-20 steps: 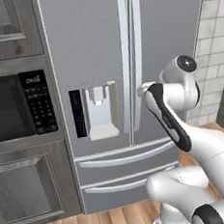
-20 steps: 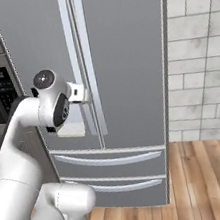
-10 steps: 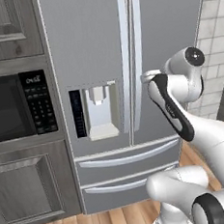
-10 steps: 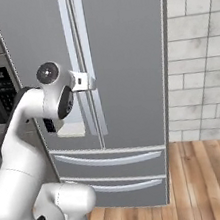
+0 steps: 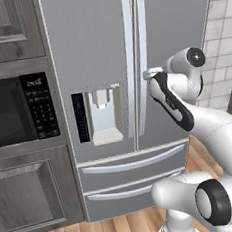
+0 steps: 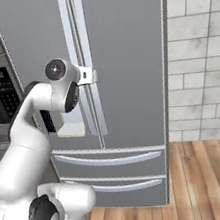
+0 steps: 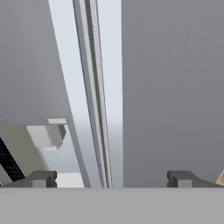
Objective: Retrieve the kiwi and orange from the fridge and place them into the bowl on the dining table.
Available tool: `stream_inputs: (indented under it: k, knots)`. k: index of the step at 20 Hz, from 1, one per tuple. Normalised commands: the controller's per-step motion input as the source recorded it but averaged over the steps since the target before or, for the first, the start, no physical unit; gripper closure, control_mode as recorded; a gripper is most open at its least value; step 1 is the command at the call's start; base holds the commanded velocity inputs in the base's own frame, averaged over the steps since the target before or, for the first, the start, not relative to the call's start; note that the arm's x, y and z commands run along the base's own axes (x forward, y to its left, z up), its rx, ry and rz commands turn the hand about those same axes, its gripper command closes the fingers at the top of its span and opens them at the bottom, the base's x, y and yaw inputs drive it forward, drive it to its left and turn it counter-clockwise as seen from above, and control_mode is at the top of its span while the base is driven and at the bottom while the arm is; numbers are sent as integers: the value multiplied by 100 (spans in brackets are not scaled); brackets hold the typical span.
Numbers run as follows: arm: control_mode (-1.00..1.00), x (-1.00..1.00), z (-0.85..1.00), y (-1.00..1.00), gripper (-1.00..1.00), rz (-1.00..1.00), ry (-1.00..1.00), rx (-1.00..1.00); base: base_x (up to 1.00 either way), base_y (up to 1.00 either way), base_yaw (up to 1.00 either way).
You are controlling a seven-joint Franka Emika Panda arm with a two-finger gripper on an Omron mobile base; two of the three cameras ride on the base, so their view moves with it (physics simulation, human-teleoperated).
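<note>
Our gripper (image 7: 109, 177) stands wide open, nothing between its tips; one dark fingertip (image 7: 40, 178) sits far to one side of the hand view, its partner far to the other. Straight ahead of the gap: the two pale door handles, the left handle (image 7: 65, 87) and the right handle (image 7: 111, 87), flanking the dark seam where the doors meet. Both handles fall inside the span of the open jaws; the right one lies nearer the middle.

From the left base view, our hand (image 5: 151, 74) is up against the right handle (image 5: 144, 60), roughly mid-height; whether it touches, we cannot tell. The right base view agrees, with the hand (image 6: 87, 75) at the handles.

Handles run vertically, long axis up-down along the seam; our jaws open across that axis, which we judge suits a pinch on one bar.

The fridge (image 5: 110, 38) is shut, upper doors and lower drawers alike. Its water dispenser (image 5: 105, 114) lies left of the seam.
</note>
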Motion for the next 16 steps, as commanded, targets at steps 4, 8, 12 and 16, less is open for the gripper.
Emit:
stream_inputs:
  k: [4, 8, 12, 16]
  knots:
    - [-100, 53, 0, 0, -100, 0, 0, 0, 0, 0, 0]
    - [-100, 58, 0, 0, -100, 0, 0, 0, 0, 0, 0]
    - [-100, 66, 0, 0, -100, 0, 0, 0, 0, 0, 0]
    - [-100, 67, 0, -3, -100, 0, 0, 0, 0, 0, 0]
